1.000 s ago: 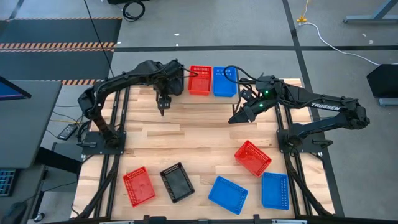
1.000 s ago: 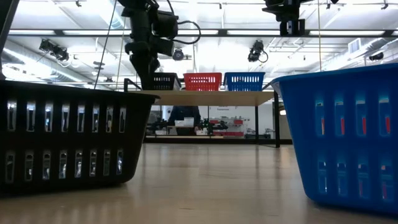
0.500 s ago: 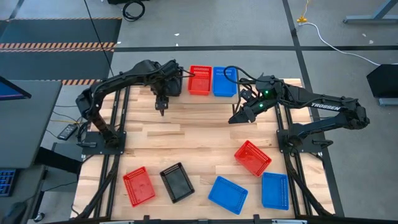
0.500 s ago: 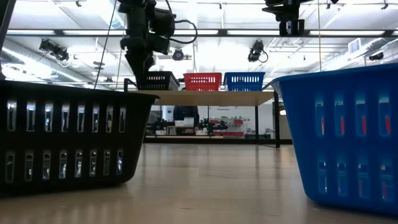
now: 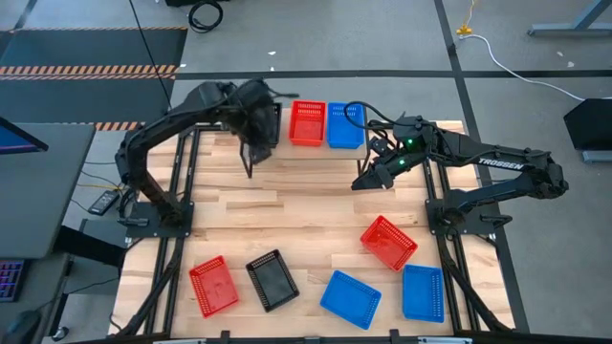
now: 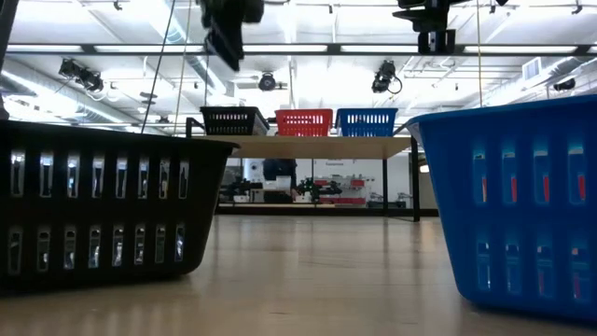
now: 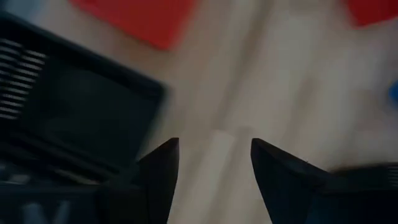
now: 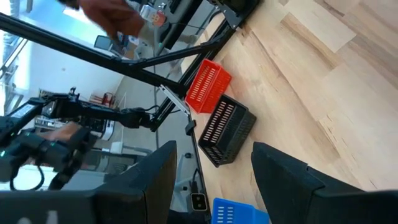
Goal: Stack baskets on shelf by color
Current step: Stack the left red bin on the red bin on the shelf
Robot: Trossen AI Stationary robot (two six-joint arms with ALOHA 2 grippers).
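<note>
The shelf [image 6: 308,146] stands at the table's far edge and carries a black basket [image 6: 234,120], a red basket [image 5: 308,122] and a blue basket [image 5: 345,124] side by side. My left arm hides the black one in the high view. My left gripper [image 5: 251,164] hangs open and empty above the shelf's left end, raised clear of the black basket [image 6: 224,42]. My right gripper [image 5: 360,182] is open and empty over the table, just in front of the shelf's right end. Two red, one black and two blue baskets rest flat on the tabletop.
Near the table's near edge lie a red basket [image 5: 213,286], a black basket [image 5: 273,279] and two blue baskets [image 5: 350,298] [image 5: 423,291]. Another red basket [image 5: 388,241] lies right of centre. Bare wood stretches across the table's middle [image 5: 287,205]. A person's hand [image 8: 115,18] shows beyond the table.
My left gripper has risen from beside the black basket on the shelf's left end and now hangs well above it. The black basket has stayed in place on the shelf.
</note>
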